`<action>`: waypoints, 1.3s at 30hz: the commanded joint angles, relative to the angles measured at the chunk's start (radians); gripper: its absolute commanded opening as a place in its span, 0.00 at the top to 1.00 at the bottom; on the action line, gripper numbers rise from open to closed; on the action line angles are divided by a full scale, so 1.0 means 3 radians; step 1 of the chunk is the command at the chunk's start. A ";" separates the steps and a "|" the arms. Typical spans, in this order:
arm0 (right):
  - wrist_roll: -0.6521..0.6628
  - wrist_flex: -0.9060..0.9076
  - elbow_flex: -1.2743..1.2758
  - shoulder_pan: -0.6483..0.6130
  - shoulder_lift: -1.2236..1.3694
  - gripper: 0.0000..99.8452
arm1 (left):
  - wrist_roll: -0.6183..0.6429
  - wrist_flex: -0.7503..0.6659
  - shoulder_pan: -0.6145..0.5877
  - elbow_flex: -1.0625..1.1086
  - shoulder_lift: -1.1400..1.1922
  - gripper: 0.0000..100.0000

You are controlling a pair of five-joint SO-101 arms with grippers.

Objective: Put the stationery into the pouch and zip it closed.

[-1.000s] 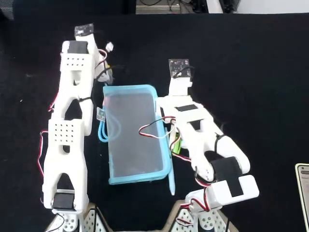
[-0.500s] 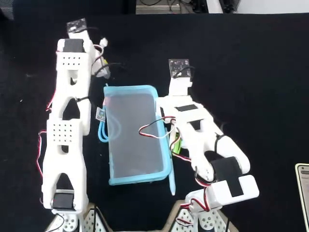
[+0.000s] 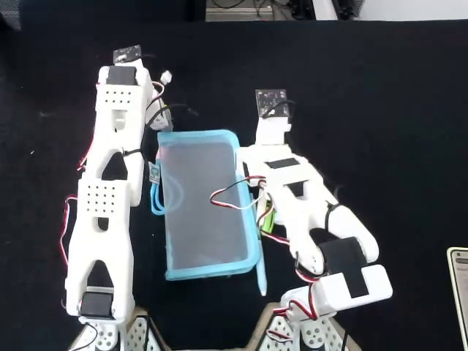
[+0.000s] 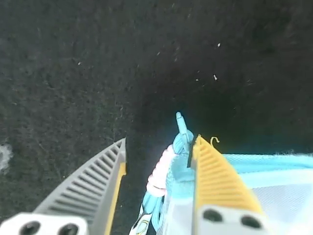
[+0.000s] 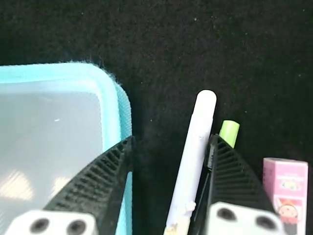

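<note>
A light blue pouch (image 3: 205, 205) with a clear face lies flat between the two arms. My left gripper (image 4: 159, 142) is open at the pouch's far left corner (image 4: 230, 169); one finger rests on that corner beside the teal zipper pull (image 4: 182, 128) and its pink-white cord (image 4: 159, 171). My right gripper (image 5: 171, 141) is open beside the pouch's far right corner (image 5: 105, 93), with a white pen (image 5: 195, 147) lying between its fingers against one of them. A green pen (image 5: 228, 132) and a pink eraser (image 5: 286, 183) lie just outside that finger. The pen's lower end (image 3: 260, 274) and a green piece (image 3: 268, 218) show beside the pouch's right edge.
The table is covered in black cloth (image 3: 380, 110). A pale card (image 3: 459, 285) lies at the right edge. A blue loop (image 3: 155, 199) sticks out from the pouch's left side next to the left arm (image 3: 110, 197).
The left arm drew slightly away to the far left, then came back toward the pouch's far left corner. The right arm and the pens have not moved.
</note>
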 commanded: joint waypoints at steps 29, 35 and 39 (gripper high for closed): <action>-0.0020 -0.0368 0.0862 0.0041 -0.1419 0.76 | -0.0547 0.0113 0.0125 0.0673 -0.1969 0.97; 0.0000 -0.0496 0.0979 0.0041 -0.1476 0.76 | -0.0322 0.0113 -0.0049 0.1322 -0.1857 0.93; 0.0000 -0.0496 0.0979 0.0026 -0.1476 0.76 | -0.0322 0.0113 -0.0069 0.1389 -0.1698 0.79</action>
